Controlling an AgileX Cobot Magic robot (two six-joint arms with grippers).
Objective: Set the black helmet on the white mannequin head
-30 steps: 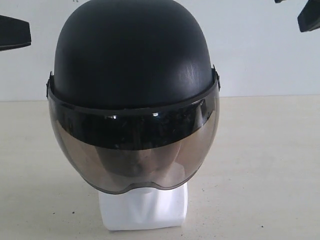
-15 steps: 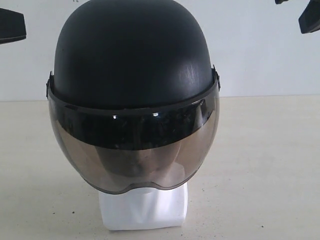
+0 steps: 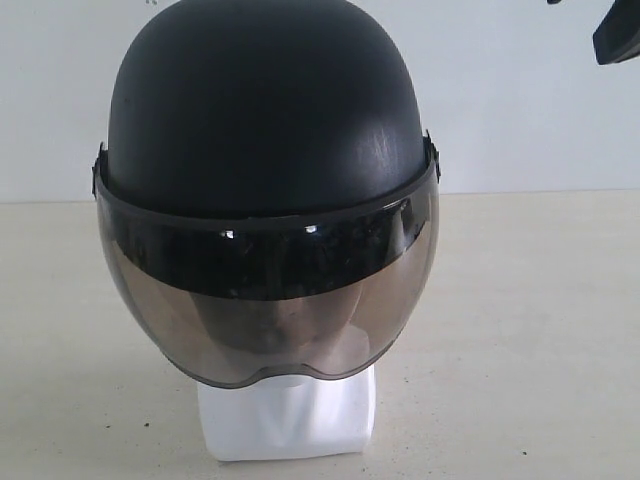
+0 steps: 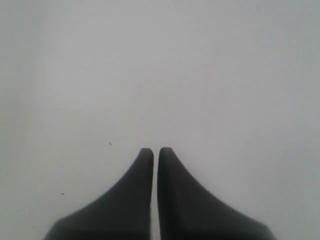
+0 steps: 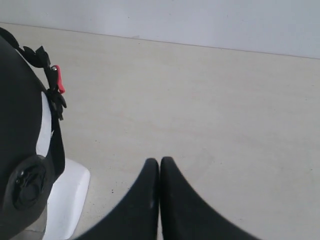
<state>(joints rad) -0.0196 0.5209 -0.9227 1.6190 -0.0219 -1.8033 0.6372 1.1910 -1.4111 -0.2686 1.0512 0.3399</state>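
Note:
The black helmet (image 3: pixel 265 110) sits on the white mannequin head (image 3: pixel 285 420), its smoky visor (image 3: pixel 270 310) down over the face; only the neck and base show below. In the right wrist view the helmet (image 5: pixel 20 150) and white base (image 5: pixel 67 195) lie beside my right gripper (image 5: pixel 159 161), which is shut and holds nothing. A black part of the right arm (image 3: pixel 617 38) shows at the exterior view's upper right corner, away from the helmet. My left gripper (image 4: pixel 155 151) is shut on nothing and faces a blank white surface; it is outside the exterior view.
The beige tabletop (image 3: pixel 530 330) stretches round the base, with a white wall (image 3: pixel 520 100) behind. A strap with a red buckle tab (image 5: pixel 60 82) hangs at the helmet's side.
The left arm's black part has slid out of the exterior view at the upper left. The right arm's part barely shifted. Helmet and head stay still.

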